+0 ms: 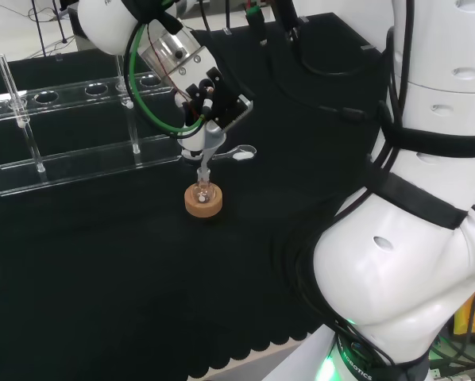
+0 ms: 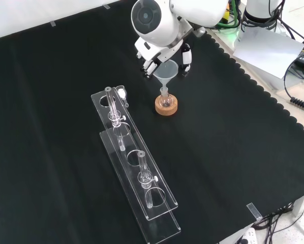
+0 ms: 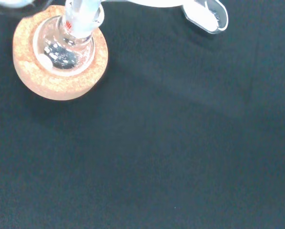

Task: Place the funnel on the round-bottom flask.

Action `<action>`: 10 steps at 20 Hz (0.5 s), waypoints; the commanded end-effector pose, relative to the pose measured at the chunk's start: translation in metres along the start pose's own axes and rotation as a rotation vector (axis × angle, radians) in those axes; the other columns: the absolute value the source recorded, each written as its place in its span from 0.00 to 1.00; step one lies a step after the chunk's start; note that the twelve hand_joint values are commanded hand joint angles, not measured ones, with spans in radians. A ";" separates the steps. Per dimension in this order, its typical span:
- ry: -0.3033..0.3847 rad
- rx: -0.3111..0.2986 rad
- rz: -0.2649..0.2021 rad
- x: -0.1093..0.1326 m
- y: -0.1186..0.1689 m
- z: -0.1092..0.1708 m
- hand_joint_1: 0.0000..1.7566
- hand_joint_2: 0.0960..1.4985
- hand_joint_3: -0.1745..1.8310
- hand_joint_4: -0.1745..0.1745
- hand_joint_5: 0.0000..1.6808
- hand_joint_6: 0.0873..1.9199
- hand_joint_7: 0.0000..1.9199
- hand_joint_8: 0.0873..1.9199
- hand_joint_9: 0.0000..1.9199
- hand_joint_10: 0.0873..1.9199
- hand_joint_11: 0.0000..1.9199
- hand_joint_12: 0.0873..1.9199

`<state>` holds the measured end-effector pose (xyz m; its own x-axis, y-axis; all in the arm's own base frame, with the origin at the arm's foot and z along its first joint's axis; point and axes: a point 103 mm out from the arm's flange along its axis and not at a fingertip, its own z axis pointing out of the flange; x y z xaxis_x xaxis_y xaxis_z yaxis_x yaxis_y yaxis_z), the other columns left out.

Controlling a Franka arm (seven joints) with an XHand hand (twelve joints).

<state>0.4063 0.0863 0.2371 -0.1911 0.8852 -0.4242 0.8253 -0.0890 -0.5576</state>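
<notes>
Cork ring (image 3: 60, 62) and flask (image 3: 66, 47) sit close under your wrist. Fingers (image 2: 186, 57) curl round the funnel (image 2: 165, 71), its stem at or in the flask neck; depth unclear. Let go off-centre and it could tip the flask. Rack (image 2: 134, 162) stands well apart on the desk (image 2: 233, 152).
</notes>
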 end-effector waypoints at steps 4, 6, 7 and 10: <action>0.009 -0.006 -0.019 -0.009 0.005 0.013 0.43 0.45 0.41 0.54 0.43 0.41 0.41 0.29 0.56 0.16 0.33 0.63; 0.020 -0.008 -0.032 -0.011 0.006 0.015 0.43 0.45 0.41 0.53 0.43 0.41 0.41 0.29 0.56 0.16 0.33 0.63; 0.023 -0.006 -0.035 -0.012 0.007 0.017 0.43 0.45 0.41 0.53 0.43 0.41 0.41 0.29 0.56 0.16 0.33 0.63; 0.025 -0.009 -0.042 -0.011 0.007 0.017 0.43 0.45 0.41 0.53 0.43 0.41 0.41 0.29 0.56 0.16 0.33 0.63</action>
<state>0.4058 0.0697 0.2273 -0.2102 0.8954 -0.3925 0.8222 -0.0553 -0.5665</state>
